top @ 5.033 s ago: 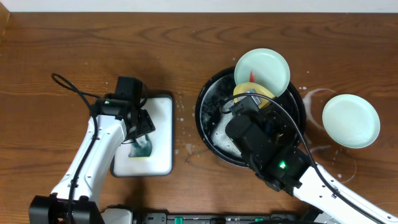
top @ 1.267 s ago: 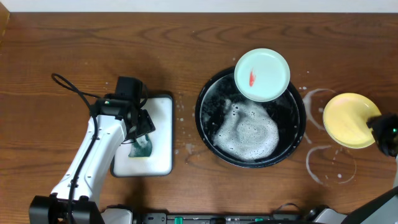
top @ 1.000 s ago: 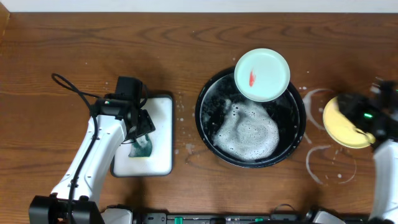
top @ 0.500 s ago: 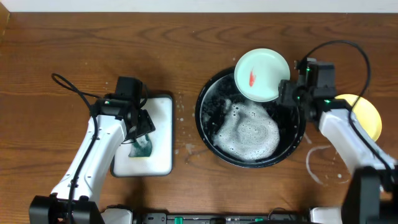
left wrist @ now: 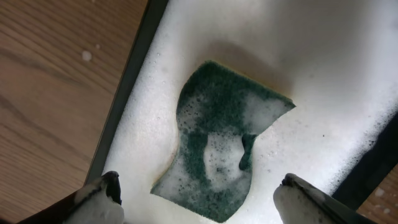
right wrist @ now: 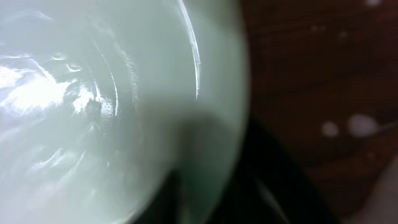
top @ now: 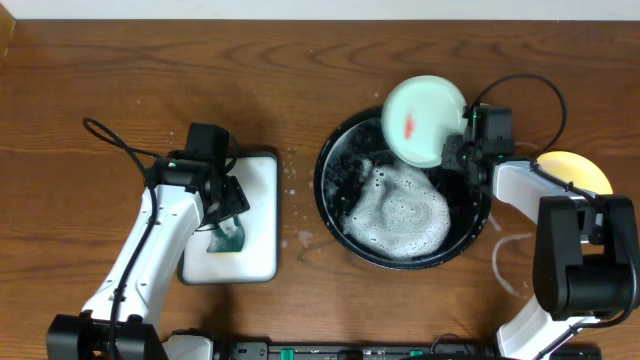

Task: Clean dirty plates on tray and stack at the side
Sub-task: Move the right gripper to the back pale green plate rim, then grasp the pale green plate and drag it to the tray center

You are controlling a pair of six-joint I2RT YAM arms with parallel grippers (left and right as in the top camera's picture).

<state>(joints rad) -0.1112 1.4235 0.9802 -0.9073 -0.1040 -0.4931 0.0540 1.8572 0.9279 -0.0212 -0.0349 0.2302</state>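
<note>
The smeared mint plate (top: 422,122) leans on the far rim of the tray (top: 345,165), directly left of the nearer right tool (top: 461,144), whose grip I cannot tell, while the left tool (left wrist: 200,185) stands wide above the sponge (left wrist: 217,143).

The overhead camera faces straight down on the brown wooden table (top: 300,90). The left wrist camera looks closely down on the green foamy sponge (left wrist: 217,155), at 8 o'clock overhead. The right wrist camera sits blurred against the pale mint round plate (right wrist: 93,93), at 2 o'clock.

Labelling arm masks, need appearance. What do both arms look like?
Left arm and right arm: white links, black joint housings and black wrist units, each with a green light. A black cable loops off the left wrist, another off the right.
</note>
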